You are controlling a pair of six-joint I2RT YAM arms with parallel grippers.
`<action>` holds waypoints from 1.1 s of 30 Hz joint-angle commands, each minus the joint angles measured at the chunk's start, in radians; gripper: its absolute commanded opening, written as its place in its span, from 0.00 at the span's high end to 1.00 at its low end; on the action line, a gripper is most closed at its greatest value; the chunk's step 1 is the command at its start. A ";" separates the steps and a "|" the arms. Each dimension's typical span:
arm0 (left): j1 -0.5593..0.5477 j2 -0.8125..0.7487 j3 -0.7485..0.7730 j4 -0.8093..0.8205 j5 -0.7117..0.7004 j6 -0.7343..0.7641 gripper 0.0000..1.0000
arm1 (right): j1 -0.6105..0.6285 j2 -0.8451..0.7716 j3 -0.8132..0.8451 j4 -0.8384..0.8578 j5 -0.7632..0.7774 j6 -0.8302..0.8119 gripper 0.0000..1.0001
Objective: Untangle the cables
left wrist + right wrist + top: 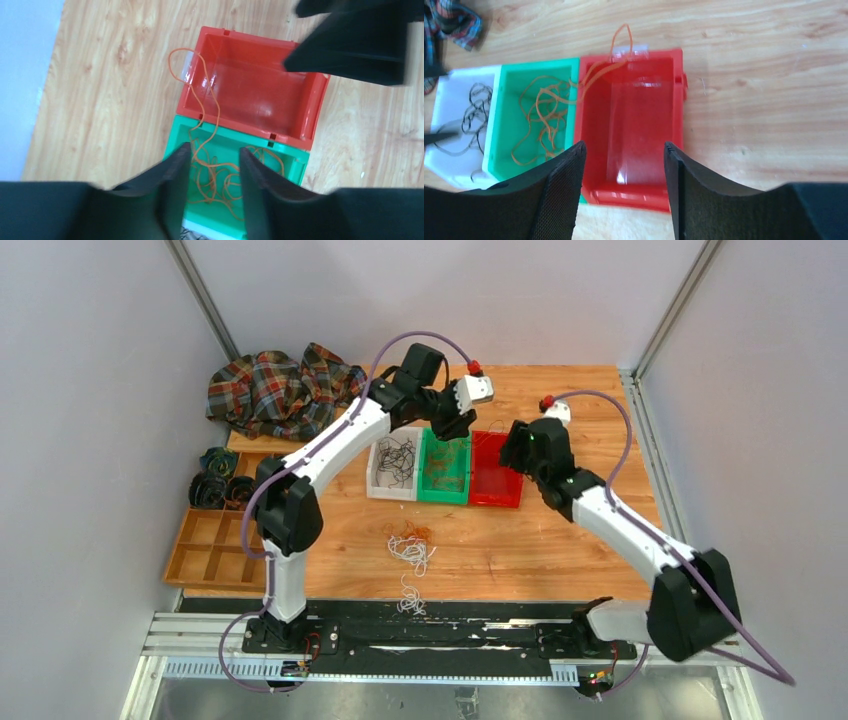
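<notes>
The cables lie in several places. A loose orange-and-white bundle (pixel 410 540) sits on the table, with more white strands (pixel 411 596) nearer the arms. Black ones lie in the white bin (pixel 379 475), orange ones (pixel 220 175) in the green bin (pixel 295 165). One orange strand (pixel 175 65) trails across the red bin's (pixel 315 115) corner onto the wood. My left gripper (pixel 214 150) hangs open above the green bin with nothing between its fingers. My right gripper (pixel 624 147) stands open over the red bin's (pixel 634 197) right rim, holding nothing.
A plaid cloth (pixel 280 390) lies at the back left. A wooden compartment tray (pixel 215 550) at the left holds dark coiled rolls (pixel 215 485). The two arms' grippers are close together above the bins; the right one (pixel 360 40) shows in the left wrist view.
</notes>
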 commanded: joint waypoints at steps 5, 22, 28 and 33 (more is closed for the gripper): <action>0.077 -0.155 0.008 -0.259 -0.016 0.057 0.32 | -0.068 0.356 0.286 0.010 -0.146 0.088 0.41; 0.113 -0.437 -0.172 -0.439 -0.170 0.116 0.17 | -0.069 0.576 0.439 0.130 -0.206 0.137 0.99; 0.124 -0.459 -0.171 -0.438 -0.187 0.094 0.18 | -0.033 0.489 0.391 0.181 -0.219 0.092 0.99; 0.128 -0.475 -0.169 -0.441 -0.210 0.061 0.18 | 0.045 0.466 0.383 0.184 -0.254 0.045 0.99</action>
